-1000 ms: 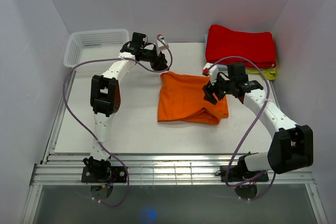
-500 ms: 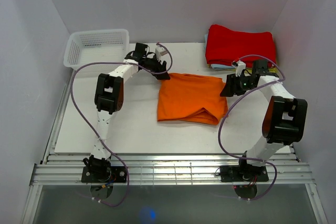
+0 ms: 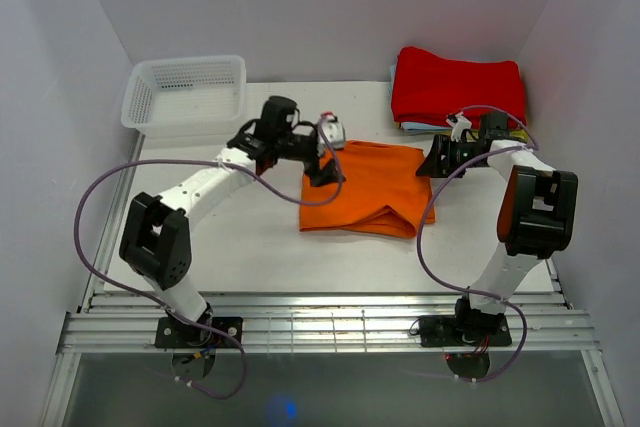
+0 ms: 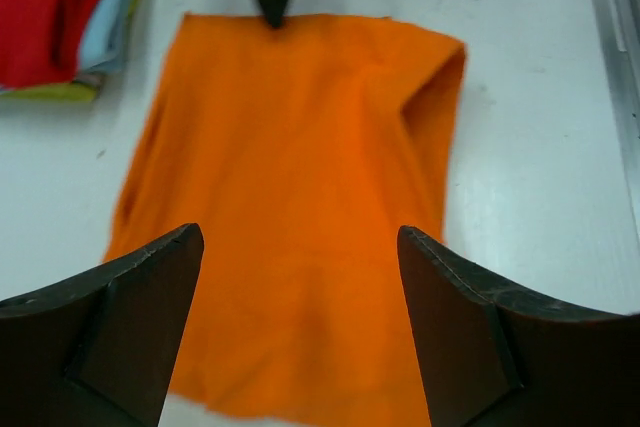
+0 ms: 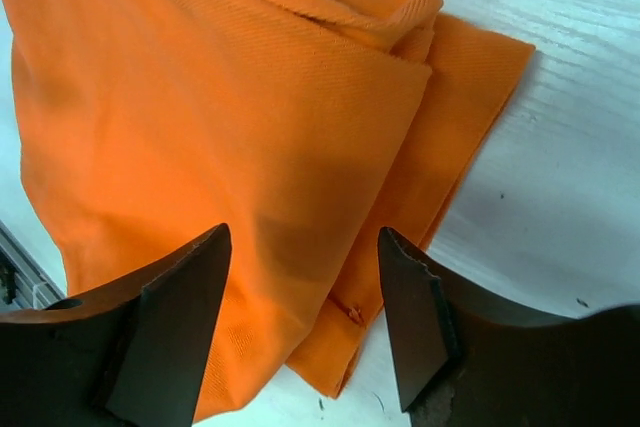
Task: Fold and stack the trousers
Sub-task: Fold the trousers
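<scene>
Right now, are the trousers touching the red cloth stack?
Apart. The left wrist view shows bare table between the trousers and the red cloth stack.

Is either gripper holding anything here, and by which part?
Nothing is held: the left gripper and right gripper are both open over the trousers.

Quantities: one pair of orange trousers [image 3: 365,190]; one white basket [image 3: 190,125]; one table [image 3: 250,237]; one pile of folded cloths [image 3: 455,87], three colours visible: red, light blue, yellow-green. Two arms: left arm [image 3: 205,179], right arm [image 3: 530,209]. Two grippers: left gripper [image 4: 297,237], right gripper [image 5: 303,232], two fingers each.
</scene>
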Available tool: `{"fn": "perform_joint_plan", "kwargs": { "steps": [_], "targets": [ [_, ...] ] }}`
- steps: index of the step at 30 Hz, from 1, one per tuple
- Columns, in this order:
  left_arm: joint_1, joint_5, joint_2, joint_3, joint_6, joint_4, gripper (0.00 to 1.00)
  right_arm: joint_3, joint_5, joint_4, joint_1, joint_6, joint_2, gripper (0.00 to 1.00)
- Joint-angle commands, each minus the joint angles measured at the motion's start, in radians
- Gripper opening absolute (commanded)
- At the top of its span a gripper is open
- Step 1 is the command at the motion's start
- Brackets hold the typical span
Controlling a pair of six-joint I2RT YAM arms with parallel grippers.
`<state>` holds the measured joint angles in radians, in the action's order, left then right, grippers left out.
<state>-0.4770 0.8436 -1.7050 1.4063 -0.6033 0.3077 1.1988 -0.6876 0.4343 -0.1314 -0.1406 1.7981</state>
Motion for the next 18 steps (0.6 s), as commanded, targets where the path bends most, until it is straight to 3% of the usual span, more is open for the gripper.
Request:
{"fn": "perform_joint_plan", "kwargs": {
  "steps": [1,4,8,12,14,18],
  "targets": [
    [-0.154,-0.139,0.019,-0.192,-0.07,-0.162,0.9,0.057,-0.075,-0.048,-0.004,0.068,0.046,0.64],
    [-0.251,-0.175,-0.043,-0.167,-0.052,-0.228,0.9,0.065,-0.09,-0.062,-0.004,0.084,0.07,0.57],
    [-0.353,-0.14,-0.189,-0.075,0.023,-0.197,0.86,0.058,-0.113,-0.083,-0.004,0.099,0.081,0.46],
    [-0.451,-0.132,-0.266,-0.061,-0.01,-0.167,0.74,0.048,-0.132,-0.092,-0.004,0.107,0.086,0.33],
    [-0.509,-0.17,-0.246,-0.099,-0.038,-0.221,0.7,0.042,-0.139,-0.097,-0.004,0.11,0.081,0.24],
    [-0.572,-0.392,-0.203,-0.245,-0.088,-0.369,0.7,0.033,-0.155,-0.105,-0.004,0.127,0.08,0.13]
  ]
}}
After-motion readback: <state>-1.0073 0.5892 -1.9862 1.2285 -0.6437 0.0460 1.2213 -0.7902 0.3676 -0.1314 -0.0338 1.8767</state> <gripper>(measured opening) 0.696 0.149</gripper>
